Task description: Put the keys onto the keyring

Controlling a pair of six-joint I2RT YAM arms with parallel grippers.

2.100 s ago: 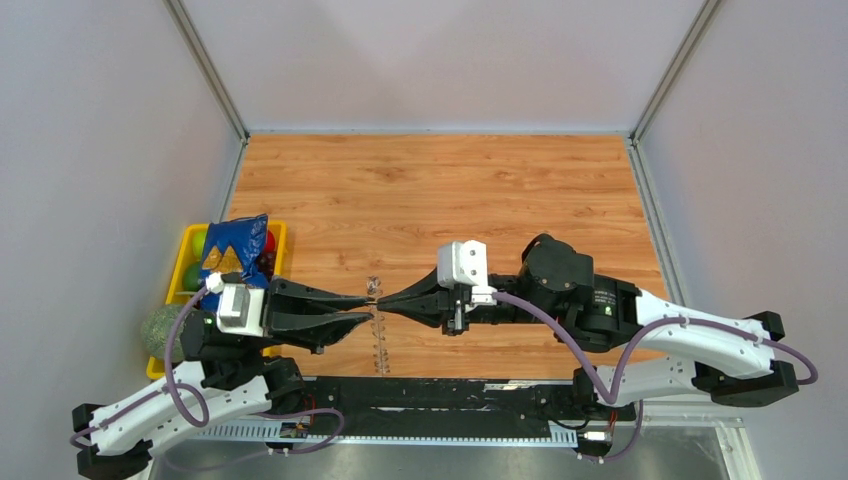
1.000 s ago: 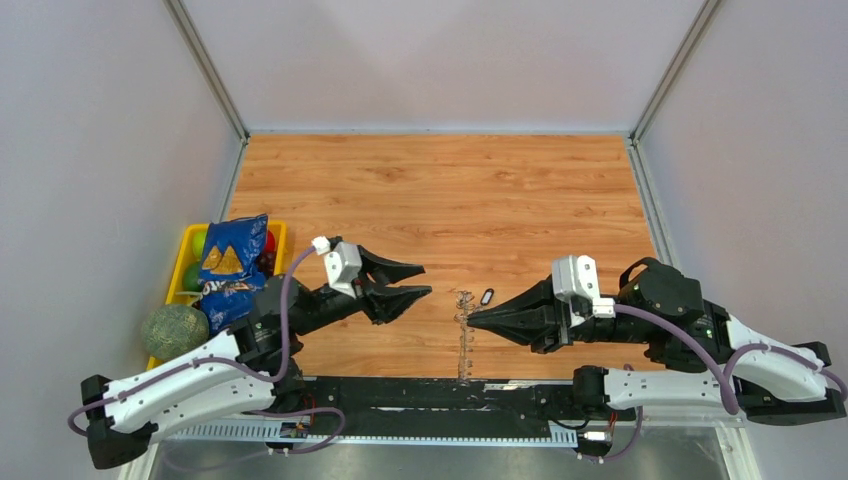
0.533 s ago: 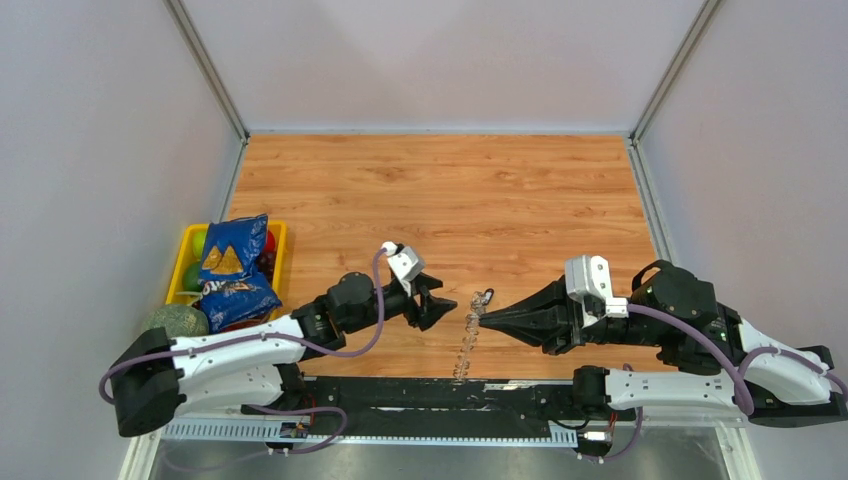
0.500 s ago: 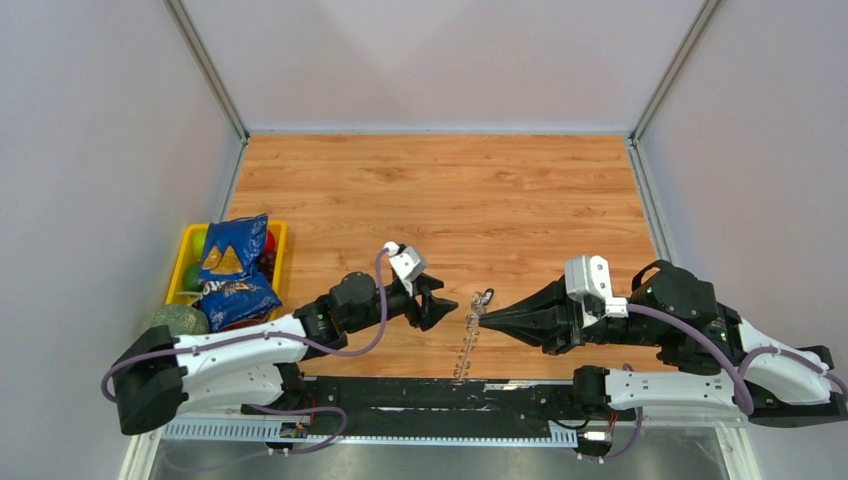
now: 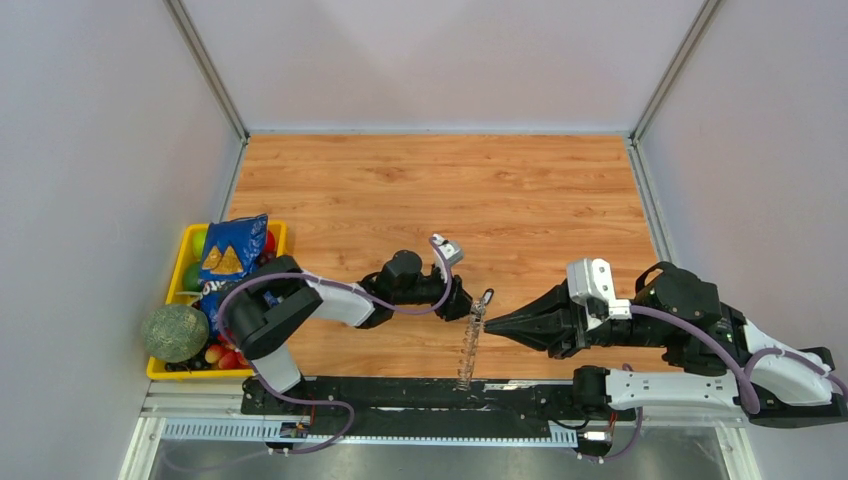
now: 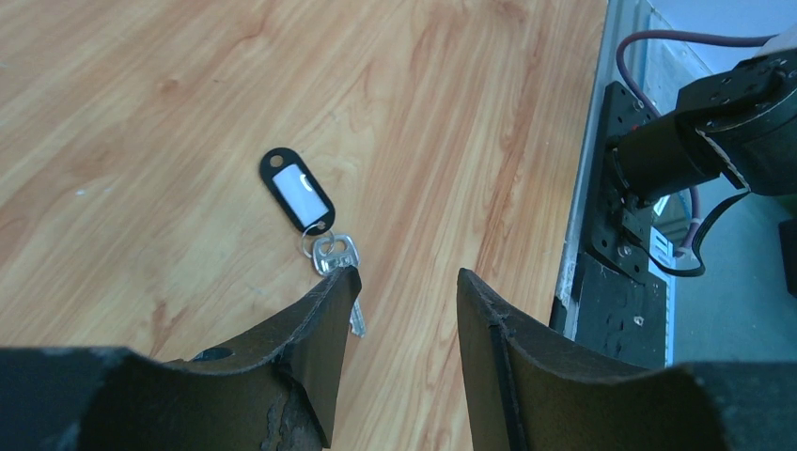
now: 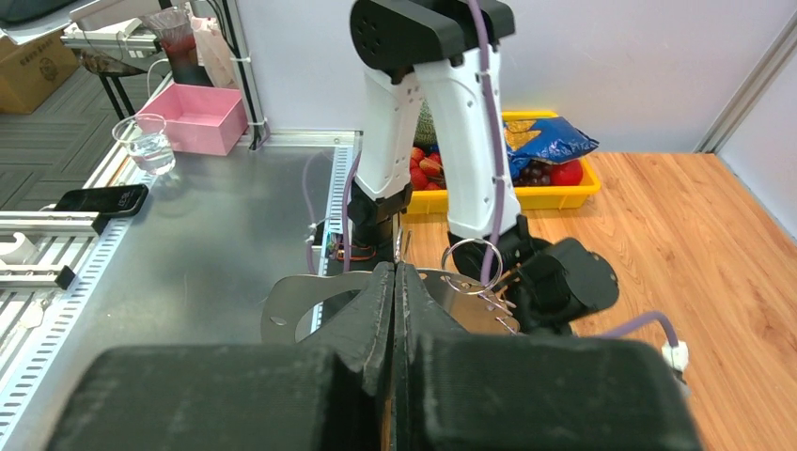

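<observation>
The key is small and silver, joined by a tiny ring to a black oblong tag with a white label. It lies flat on the wooden table and also shows in the top view. My left gripper is open and empty, low over the table, with its left fingertip over the key's blade. In the top view the left gripper is stretched out right beside the key. My right gripper is shut on the keyring, a grey metal hoop with small wire bits and a round ring on its rim. The keyring stands edge-on in the top view.
A yellow tray at the left edge holds fruit, a blue chip bag and a green melon. A black rail runs along the near table edge. Grey walls enclose the table.
The two grippers drew apart, the right one carrying the keyring to the right. The key now lies on the table. The left arm then reached right, bringing its open gripper down at the key.
</observation>
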